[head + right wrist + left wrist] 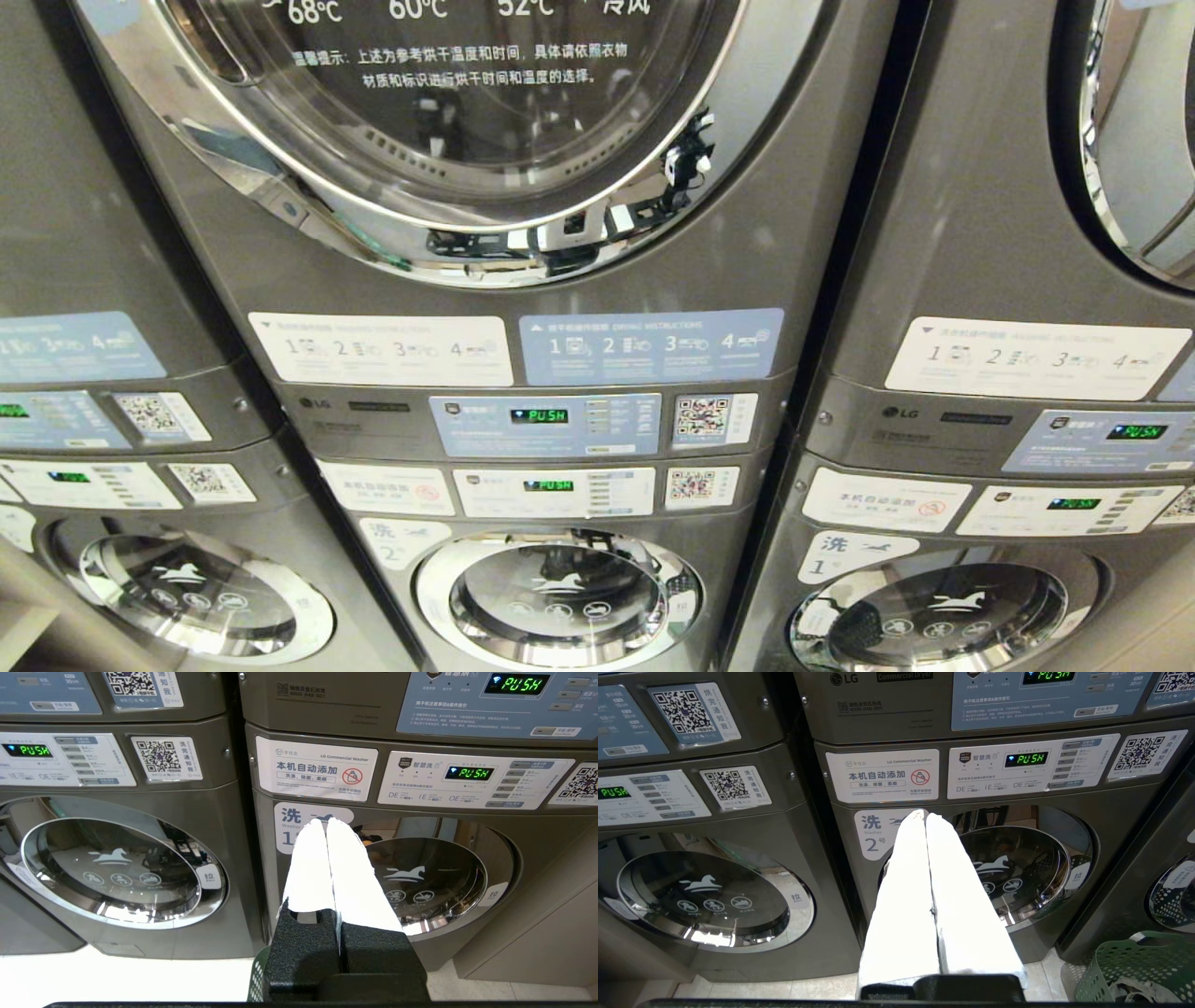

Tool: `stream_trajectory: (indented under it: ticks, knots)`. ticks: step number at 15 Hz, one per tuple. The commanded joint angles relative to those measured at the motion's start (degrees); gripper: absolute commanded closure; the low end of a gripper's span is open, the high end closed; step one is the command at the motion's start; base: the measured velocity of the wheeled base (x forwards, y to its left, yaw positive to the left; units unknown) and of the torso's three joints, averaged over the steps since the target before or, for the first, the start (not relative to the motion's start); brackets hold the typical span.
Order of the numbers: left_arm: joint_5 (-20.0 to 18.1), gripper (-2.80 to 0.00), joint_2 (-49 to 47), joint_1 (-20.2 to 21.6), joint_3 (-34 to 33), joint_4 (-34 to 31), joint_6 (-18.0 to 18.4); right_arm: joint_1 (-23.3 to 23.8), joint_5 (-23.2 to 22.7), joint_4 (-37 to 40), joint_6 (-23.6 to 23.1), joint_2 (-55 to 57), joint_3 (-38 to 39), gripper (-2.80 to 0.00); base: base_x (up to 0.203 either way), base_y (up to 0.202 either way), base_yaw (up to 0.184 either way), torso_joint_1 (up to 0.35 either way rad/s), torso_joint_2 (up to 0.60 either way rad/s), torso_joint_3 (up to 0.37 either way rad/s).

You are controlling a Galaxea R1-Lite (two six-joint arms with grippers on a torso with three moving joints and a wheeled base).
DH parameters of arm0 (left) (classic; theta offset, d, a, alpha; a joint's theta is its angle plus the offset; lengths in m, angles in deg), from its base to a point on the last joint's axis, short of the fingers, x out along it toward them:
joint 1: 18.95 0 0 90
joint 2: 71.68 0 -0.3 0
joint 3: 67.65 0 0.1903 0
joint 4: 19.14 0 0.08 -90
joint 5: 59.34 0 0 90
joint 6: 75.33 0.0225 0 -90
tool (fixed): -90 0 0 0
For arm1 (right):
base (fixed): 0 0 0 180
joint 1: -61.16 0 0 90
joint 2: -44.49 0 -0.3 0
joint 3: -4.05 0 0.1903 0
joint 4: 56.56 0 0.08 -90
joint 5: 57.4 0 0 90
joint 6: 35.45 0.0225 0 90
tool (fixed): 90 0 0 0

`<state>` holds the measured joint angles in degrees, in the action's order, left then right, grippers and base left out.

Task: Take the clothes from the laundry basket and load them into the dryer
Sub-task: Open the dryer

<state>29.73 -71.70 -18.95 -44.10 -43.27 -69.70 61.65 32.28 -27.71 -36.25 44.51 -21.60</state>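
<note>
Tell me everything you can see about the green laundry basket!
The green laundry basket is plastic, with walls full of little holes like a lattice and a smooth rim. It stands upright on the pale tiled floor in front of the grey washers, near the one marked 1. Only part of it shows. Inside lies some crumpled light-coloured clothing. Neither gripper touches it.

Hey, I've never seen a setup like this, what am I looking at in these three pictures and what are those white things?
A two-armed wheeled robot faces stacked laundry machines. The head camera shows the dryer door above and washer 2 below, both closed. The other two pictures come from cameras on its wrists. The white shapes are its pincers: the left pincer and the right pincer, both shut and holding nothing. A green laundry basket with clothes in it stands on the floor.
</note>
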Motion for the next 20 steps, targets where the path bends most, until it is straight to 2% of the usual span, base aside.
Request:
stream_trajectory:
  ticks: [1,13,20]
  knots:
    - [0.13,0.00,0.02,0.00,-0.01,-0.02,-0.36,-0.01,-0.02,-0.04,-0.29,-0.02,-0.01,0.00,0.000,0.000,0.000,0.000,0.00,0.000]
    - [-0.83,0.00,0.02,0.00,0.08,-0.03,-0.27,-0.05,0.07,-0.04,0.27,-0.02,-0.01,0.00,0.000,0.000,0.000,0.000,0.00,0.000]
    - [-0.83,0.00,0.02,0.00,0.08,-0.11,-0.21,0.04,-0.20,0.23,-0.97,-0.02,-0.09,0.00,0.000,0.176,0.000,0.001,0.00,0.004]
